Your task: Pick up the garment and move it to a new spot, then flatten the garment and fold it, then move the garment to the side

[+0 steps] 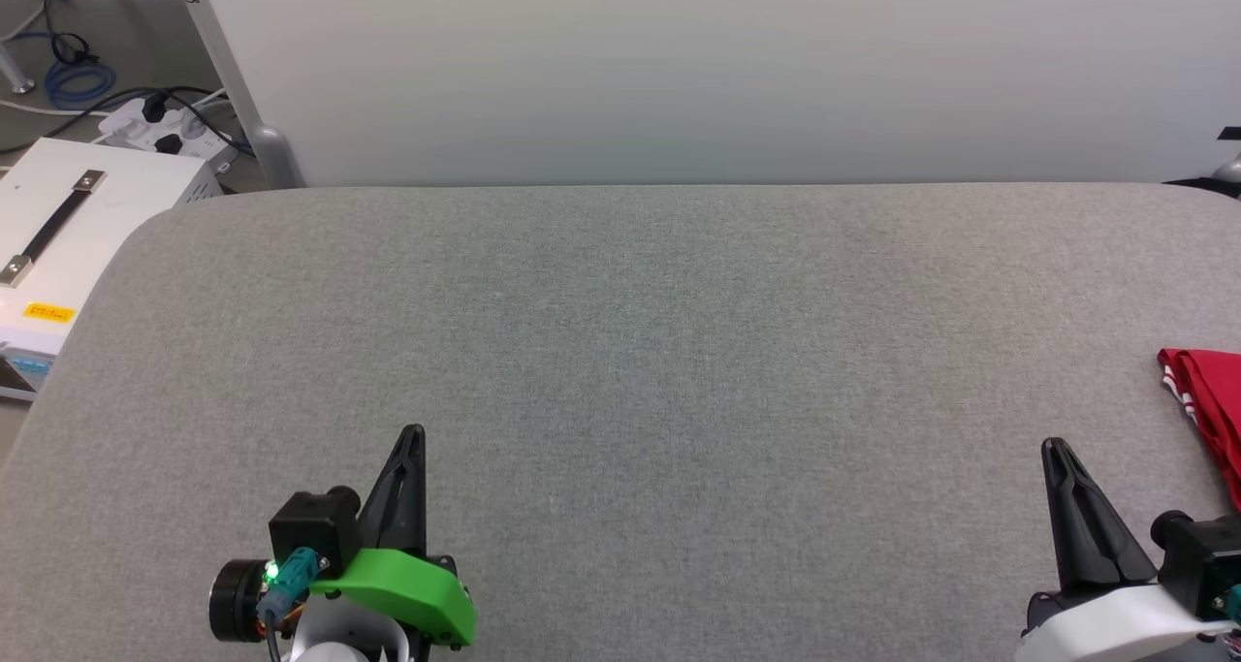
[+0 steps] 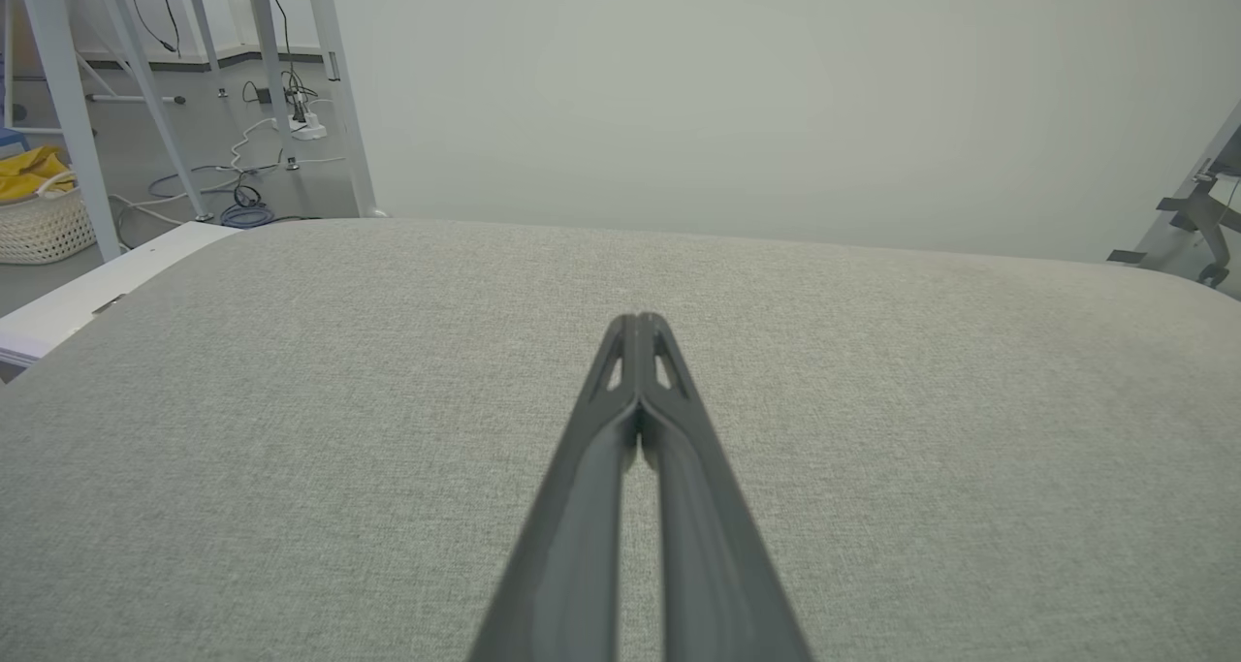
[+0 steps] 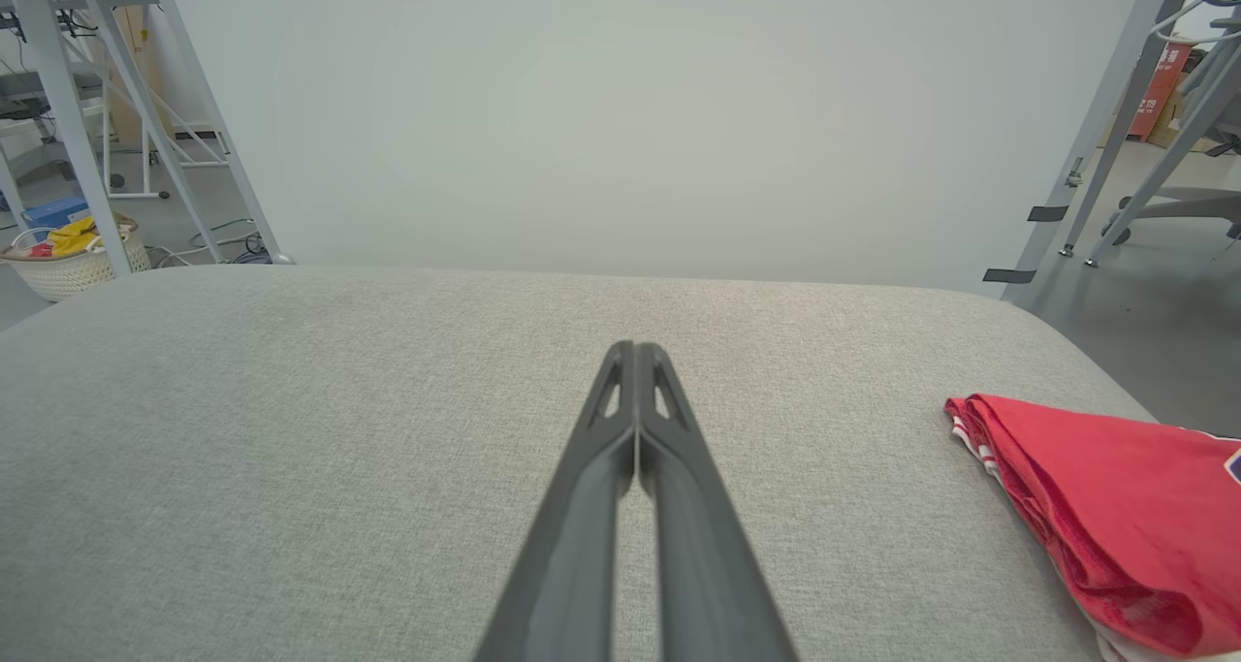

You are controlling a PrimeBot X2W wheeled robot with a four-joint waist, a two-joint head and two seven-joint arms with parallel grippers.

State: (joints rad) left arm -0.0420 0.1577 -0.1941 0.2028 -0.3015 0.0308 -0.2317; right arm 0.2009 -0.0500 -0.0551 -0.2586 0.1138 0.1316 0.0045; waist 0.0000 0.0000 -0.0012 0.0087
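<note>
A grey fabric-covered worktop [image 1: 620,352] with rounded corners stretches across, backed by a plain pale panel [image 1: 679,61]. Off its left edge stands a white case [image 1: 87,206] with a black strap handle and a yellow label [image 1: 48,313]. Behind the case, a white power strip [image 1: 160,131] and a coiled blue cable [image 1: 78,85] lie on the floor. A woven basket [image 3: 73,267] holding yellow cloth sits among grey frame legs [image 3: 199,129].

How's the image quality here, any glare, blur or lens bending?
Head view: soft even light, no glare. Left wrist view: wide lens bows the table edge; left gripper softens toward the bottom. Right wrist view: same bowing, garment crisp.
</note>
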